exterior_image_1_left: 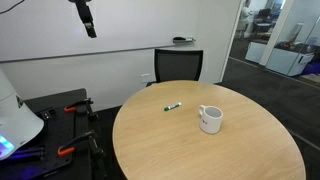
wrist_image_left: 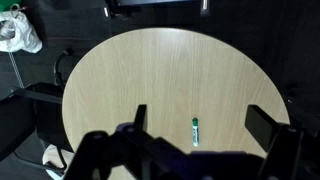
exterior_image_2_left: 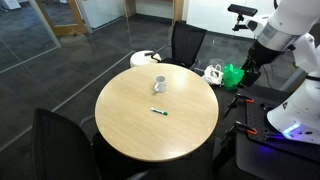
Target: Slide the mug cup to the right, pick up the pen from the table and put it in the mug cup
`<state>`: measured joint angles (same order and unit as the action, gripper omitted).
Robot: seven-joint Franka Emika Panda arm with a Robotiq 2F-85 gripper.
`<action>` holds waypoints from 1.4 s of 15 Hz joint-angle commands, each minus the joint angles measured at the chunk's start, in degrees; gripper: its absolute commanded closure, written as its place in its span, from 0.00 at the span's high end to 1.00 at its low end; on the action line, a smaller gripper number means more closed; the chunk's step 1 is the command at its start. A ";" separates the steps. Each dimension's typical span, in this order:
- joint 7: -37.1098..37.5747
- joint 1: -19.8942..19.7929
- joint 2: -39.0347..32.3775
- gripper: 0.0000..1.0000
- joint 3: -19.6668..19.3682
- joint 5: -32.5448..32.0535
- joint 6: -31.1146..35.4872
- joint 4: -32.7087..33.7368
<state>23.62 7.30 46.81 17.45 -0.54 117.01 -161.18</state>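
Dark flooring and a plain white wall surround a round table (exterior_image_1_left: 200, 150) with a light wood-grain top, which shows in both exterior views. A white mug (exterior_image_1_left: 210, 119) stands upright on the table, well inside its rim. A short green pen (exterior_image_1_left: 172, 105) lies flat on the table near the mug; bare wood shows between the two, so they do not touch. From the opposite side, in an exterior view, the mug (exterior_image_2_left: 159, 83) sits toward the far part of the table and the pen (exterior_image_2_left: 159, 112) lies near the table's middle.

High above the table, the gripper (exterior_image_1_left: 91, 30) hangs out past the rim on the side by the arm's base, well clear of mug and pen. In the wrist view it looks down on the table from a height. Its dark fingers (wrist_image_left: 140, 115) rise from the bottom of that picture with the jaws spread wide apart, and the pen (wrist_image_left: 195, 130) appears far below in the gap between them.

A black chair (exterior_image_1_left: 178, 65) stands at the table's rim against the wall, and a second chair (exterior_image_2_left: 60, 140) stands at the rim opposite. A green bag (exterior_image_2_left: 232, 74) sits on the floor beside the table, at the foot of the white arm (exterior_image_2_left: 290, 30). A white bag (wrist_image_left: 18, 30) lies on the floor just off the table's edge in the wrist view.
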 commanded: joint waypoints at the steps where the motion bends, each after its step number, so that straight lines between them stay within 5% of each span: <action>1: -0.09 -0.08 0.00 1.00 0.03 0.03 -0.13 0.23; 12: -0.08 -0.17 -0.23 1.00 -0.01 0.07 0.09 0.67; 21: 1.28 -5.02 -1.74 1.00 -2.32 -1.56 1.11 2.90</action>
<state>23.62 7.30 46.77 17.45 -0.54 117.01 -160.67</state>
